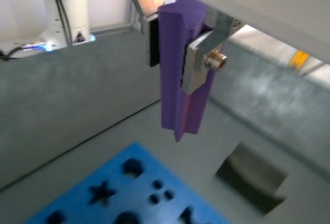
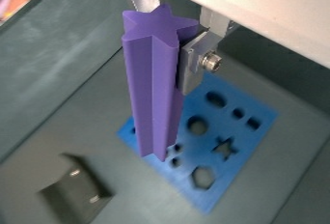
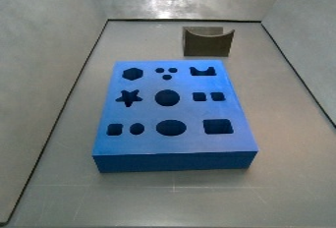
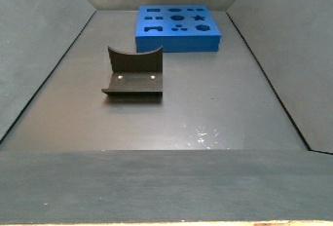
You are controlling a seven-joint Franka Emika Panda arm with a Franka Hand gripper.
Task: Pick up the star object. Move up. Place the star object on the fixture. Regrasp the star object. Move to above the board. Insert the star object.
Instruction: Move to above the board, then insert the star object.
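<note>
the gripper point(image 2: 175, 49) is clamped on the star object point(image 2: 154, 83), high above the board point(image 2: 213, 155) and the fixture point(image 1: 252, 177). the purple stick hangs straight down. it looks stiff, light and smooth, so holding near its top seems best.

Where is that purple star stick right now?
The gripper holds the purple star stick upright in the air, above the floor between the blue board and the fixture.
</note>
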